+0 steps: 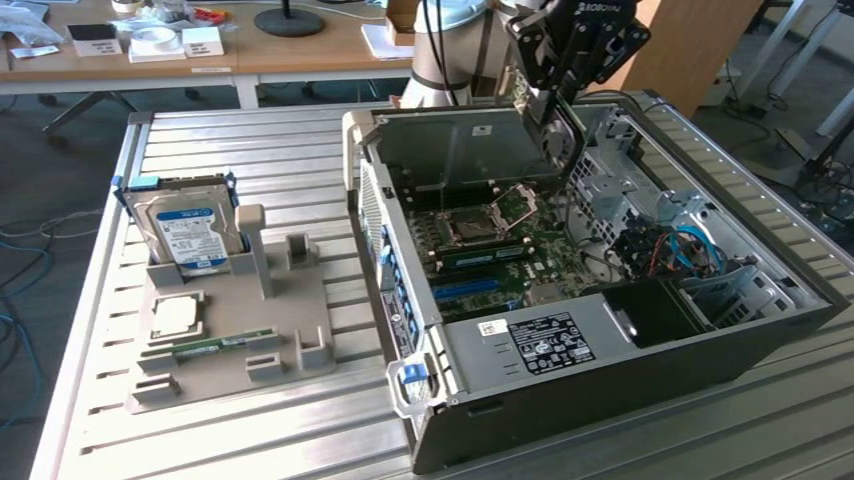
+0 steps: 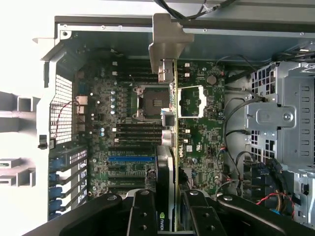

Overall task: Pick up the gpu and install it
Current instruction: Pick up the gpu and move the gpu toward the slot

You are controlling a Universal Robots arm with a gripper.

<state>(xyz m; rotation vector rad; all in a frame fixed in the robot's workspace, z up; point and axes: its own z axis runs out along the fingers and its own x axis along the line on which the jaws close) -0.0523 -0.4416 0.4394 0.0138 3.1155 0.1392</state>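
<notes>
Claw [image 2: 170, 209] clenched on the gpu [image 2: 166, 167], which hangs edge-on above the motherboard [image 2: 123, 132] in the open case [image 1: 601, 385]. Risk I judge: if the card edge misses its slot, it jams or twists in the grip.

Bright daylight glare bleaches the surroundings white beside the dimmer computer case [image 2: 108, 22].

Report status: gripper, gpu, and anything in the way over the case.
Gripper shut on gpu. gpu edge-down over the motherboard of the open case, not seated. Cables by the drive cage, apart from it.
</notes>
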